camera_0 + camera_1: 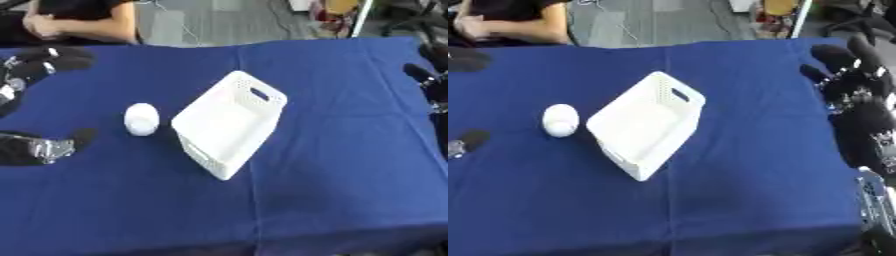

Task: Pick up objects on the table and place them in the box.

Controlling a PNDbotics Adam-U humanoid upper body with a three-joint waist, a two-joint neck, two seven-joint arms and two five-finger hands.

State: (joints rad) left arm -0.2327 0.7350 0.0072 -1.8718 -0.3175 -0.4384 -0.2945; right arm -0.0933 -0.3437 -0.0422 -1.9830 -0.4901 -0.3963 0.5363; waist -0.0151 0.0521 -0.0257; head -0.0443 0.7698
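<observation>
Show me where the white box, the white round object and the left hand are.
white box (229, 131), left eye view, inner floor.
white round object (141, 119), left eye view, its middle.
left hand (39, 65), left eye view, fingers.

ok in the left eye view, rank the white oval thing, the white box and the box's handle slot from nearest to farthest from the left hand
1. White oval object, just right of the left hand.
2. White box, centre of the table.
3. Handle slot, on the box's far end.

A white plastic box (229, 124) sits on the blue-covered worktop (341, 165), turned at an angle, open side up; its walls are perforated, with a slot handle in the far end wall; a small white rounded object (141, 119) lies just beside its left side, not touching
</observation>
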